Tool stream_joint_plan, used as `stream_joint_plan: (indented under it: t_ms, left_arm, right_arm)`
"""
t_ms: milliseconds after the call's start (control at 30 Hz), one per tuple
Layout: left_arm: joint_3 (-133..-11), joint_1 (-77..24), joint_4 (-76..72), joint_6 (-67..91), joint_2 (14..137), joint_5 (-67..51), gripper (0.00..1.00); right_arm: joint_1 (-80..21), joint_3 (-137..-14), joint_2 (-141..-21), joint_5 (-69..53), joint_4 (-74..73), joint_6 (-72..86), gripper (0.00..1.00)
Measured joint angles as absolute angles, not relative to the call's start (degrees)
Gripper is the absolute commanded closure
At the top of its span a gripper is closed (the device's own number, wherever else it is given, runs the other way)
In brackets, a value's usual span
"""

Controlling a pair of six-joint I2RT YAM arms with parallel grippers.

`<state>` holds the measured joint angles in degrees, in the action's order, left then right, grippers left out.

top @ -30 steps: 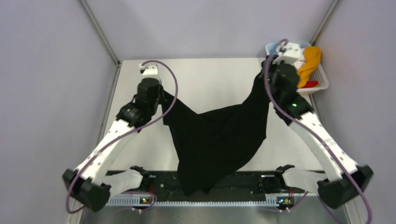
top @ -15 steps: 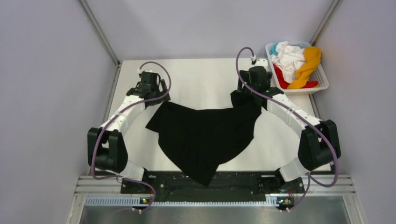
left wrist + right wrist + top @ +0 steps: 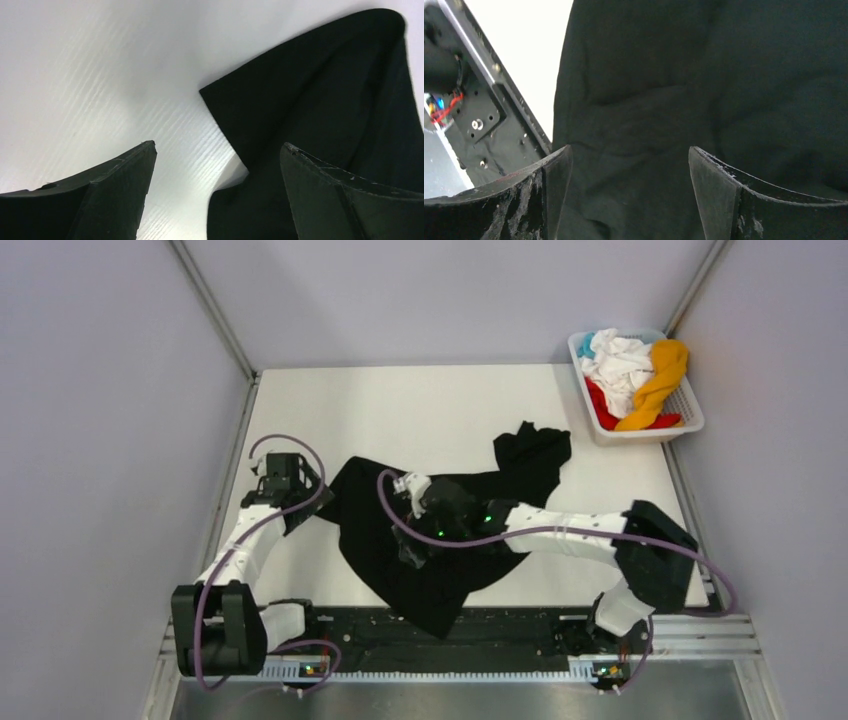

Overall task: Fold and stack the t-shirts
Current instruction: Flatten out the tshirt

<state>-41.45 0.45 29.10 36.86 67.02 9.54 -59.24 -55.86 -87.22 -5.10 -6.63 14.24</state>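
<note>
Your right claw (image 3: 630, 147) gapes empty over the black shirt (image 3: 365, 505). Your left claw (image 3: 218, 144), equally wide and empty, hovers at its left corner. Both have just let go, so the shirt lies rumpled mid-counter (image 3: 450, 410), its tail over the near edge. Flatten it before folding.

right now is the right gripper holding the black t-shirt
No, the right gripper is open, fingers spread over the black t-shirt, nothing pinched.

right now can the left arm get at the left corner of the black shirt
Probably yes: the left claw is open right beside the black shirt, whose corner lies on the table just ahead of its fingers, nothing covering it.
</note>
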Motion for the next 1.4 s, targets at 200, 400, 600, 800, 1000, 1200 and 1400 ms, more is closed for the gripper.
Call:
stream_joint_plan:
  t_ms: [200, 400, 600, 800, 1000, 1200, 1400]
  left_arm:
    - [-38.28, 5.63, 27.97, 38.54, 67.13, 6.63, 0.01]
    - [-37.04, 7.22, 26.87, 38.96, 67.11, 5.10, 0.01]
    - [-36.95, 7.70, 26.17, 39.03, 67.11, 4.25, 0.01]
    - [-36.95, 8.19, 25.58, 39.05, 67.11, 3.77, 0.01]
    - [-36.95, 8.47, 25.10, 39.05, 67.11, 2.72, 0.01]
    - [-36.93, 8.47, 24.38, 39.03, 67.11, 2.26, 0.01]
    - [-36.93, 8.47, 23.94, 39.03, 67.11, 2.04, 0.01]
  right_arm:
    - [-70.91, -68.95, -103.98, 4.91, -13.47, 21.63, 0.19]
    - [-75.40, -77.12, -112.07, 16.25, -18.52, 29.32, 0.29]
    - [-75.92, -80.07, -116.07, 24.25, -23.97, 33.36, 0.40]
    - [-77.54, -80.75, -116.88, 28.53, -26.61, 36.25, 0.49]
    - [-78.24, -80.58, -116.38, 31.62, -28.40, 37.76, 0.48]
    - [-78.26, -77.30, -111.74, 30.89, -27.88, 37.60, 0.51]
    - [-78.26, -75.31, -109.86, 28.05, -26.46, 37.52, 0.56]
